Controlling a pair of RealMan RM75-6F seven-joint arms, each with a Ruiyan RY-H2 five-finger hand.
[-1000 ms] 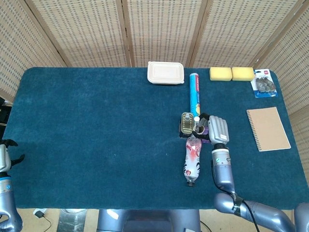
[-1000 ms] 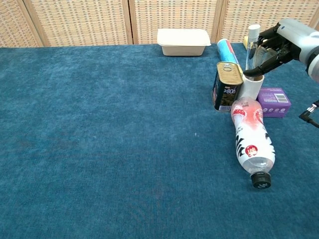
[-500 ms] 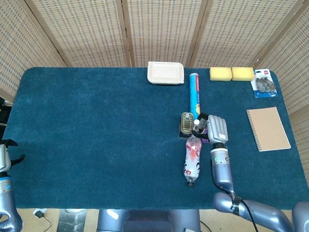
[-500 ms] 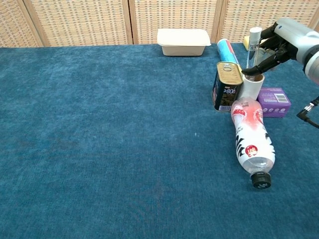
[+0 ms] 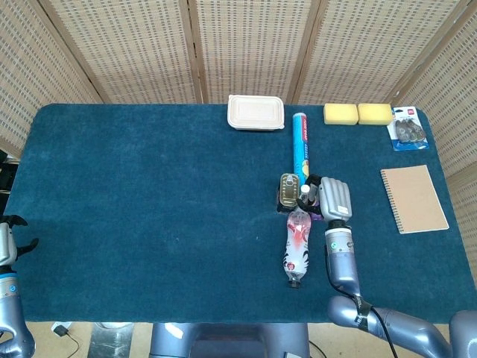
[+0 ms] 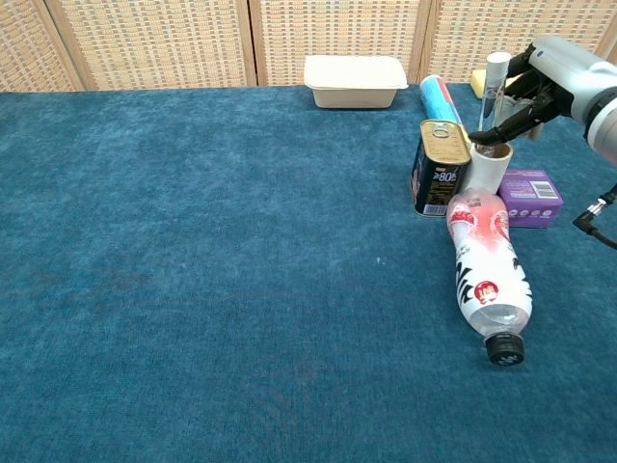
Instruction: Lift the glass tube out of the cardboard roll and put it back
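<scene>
A short white cardboard roll (image 6: 487, 168) stands upright between a tin can and a purple box. The glass tube (image 6: 496, 89) with a white cap (image 5: 305, 189) is upright, its lower end at the roll's open top. My right hand (image 6: 549, 82) (image 5: 334, 196) grips the tube from the right, fingers curled around it. My left hand (image 5: 7, 240) hangs at the table's near left edge with fingers apart, holding nothing.
A tin can (image 6: 442, 168) touches the roll's left side; a purple box (image 6: 528, 198) lies to its right. A plastic bottle (image 6: 488, 272) lies in front. A blue cylinder (image 5: 300, 144), cream lidded container (image 5: 256, 112), yellow sponges (image 5: 358, 113) and notebook (image 5: 414, 198) are behind and right.
My right hand has shifted the tube slightly to the right over the roll's opening, and the tube's cap sits a little lower in the chest view. The left hand has not moved.
</scene>
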